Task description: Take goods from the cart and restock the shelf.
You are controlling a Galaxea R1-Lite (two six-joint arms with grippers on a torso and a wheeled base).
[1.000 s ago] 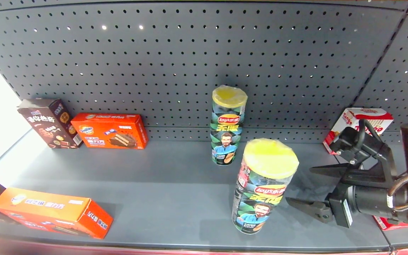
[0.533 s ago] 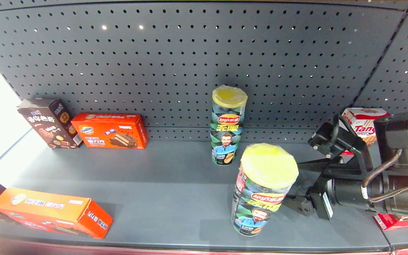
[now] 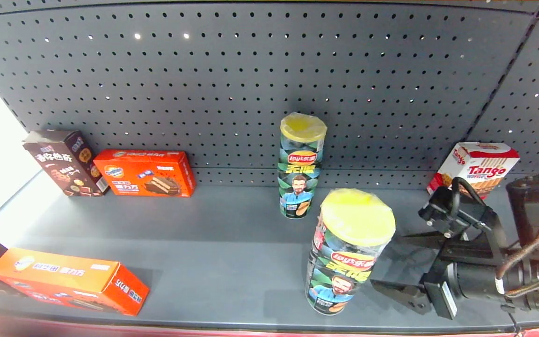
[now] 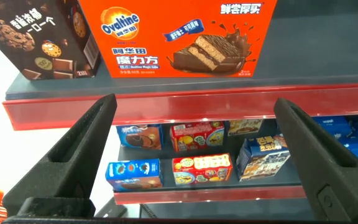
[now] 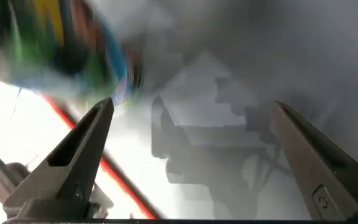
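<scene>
Yellow-lidded can (image 3: 344, 252), lower centre, looked shelved, so with my right gripper (image 3: 389, 260) spread beside it, I judged withdrawal next.

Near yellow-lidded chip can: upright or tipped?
Upright: the near yellow-lidded cylindrical chip can stands on its base on the grey shelf, lid up.

We see our right gripper (image 5: 192, 104) spread wide above the grey shelf (image 5: 303, 50), a blurred chip can (image 5: 55, 50) near one finger.
</scene>
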